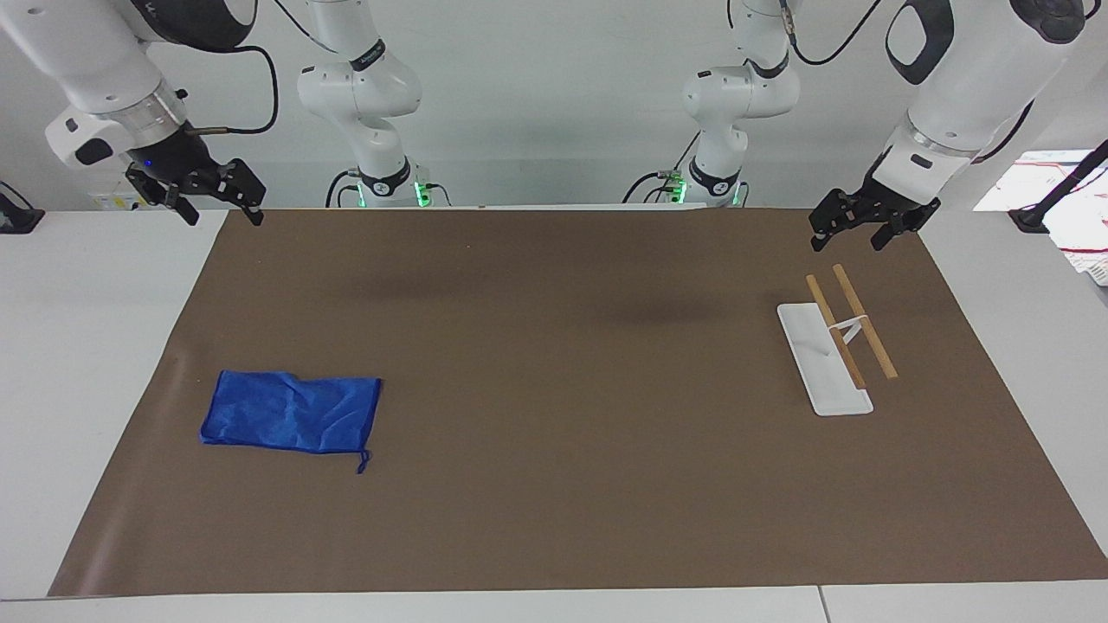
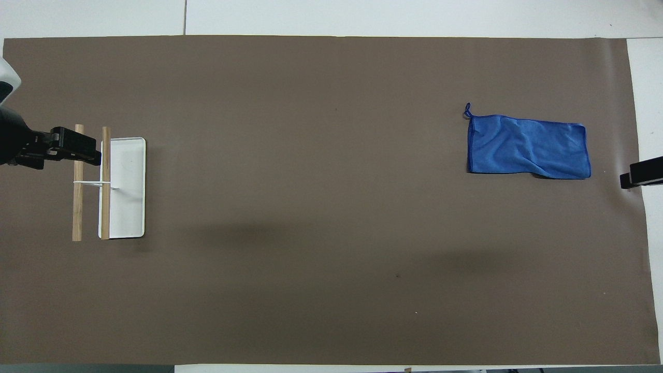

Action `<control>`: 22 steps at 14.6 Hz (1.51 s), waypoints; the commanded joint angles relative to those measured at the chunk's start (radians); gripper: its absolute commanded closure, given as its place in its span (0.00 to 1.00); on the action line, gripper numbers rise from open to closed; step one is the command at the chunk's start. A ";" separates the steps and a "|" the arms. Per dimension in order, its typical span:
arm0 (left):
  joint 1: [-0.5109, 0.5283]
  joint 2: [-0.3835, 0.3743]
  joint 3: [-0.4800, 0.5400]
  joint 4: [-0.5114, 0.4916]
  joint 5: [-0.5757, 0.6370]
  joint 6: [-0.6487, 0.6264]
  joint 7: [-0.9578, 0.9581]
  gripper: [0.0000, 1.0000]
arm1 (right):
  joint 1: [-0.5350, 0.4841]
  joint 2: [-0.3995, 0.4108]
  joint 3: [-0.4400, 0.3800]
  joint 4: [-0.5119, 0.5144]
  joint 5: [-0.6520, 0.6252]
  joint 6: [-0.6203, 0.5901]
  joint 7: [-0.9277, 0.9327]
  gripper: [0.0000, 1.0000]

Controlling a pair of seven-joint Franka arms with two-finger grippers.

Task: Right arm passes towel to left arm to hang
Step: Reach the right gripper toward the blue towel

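Starting configuration: the towel (image 1: 290,423) lies flat on the brown mat of the worktop (image 1: 52,346) toward the right arm's end, not yet picked up, so the pick-up, the hand-over and the hanging on the two-bar wooden rack (image 1: 853,333) toward the left arm's end all remain to be done. The right pincer (image 1: 215,205) and the left pincer (image 1: 851,231) both hang released and empty above the mat's two ends, touching nothing.

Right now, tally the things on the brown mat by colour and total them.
Blue: 1, the towel.
White base with two wooden bars: 1, the rack.
Total: 2.
Both arms wait, the left pincer and the right pincer open and empty.
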 commanded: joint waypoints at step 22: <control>0.002 -0.033 0.005 0.007 0.069 -0.009 0.083 0.00 | 0.041 0.529 0.001 0.047 0.051 0.531 -0.023 0.00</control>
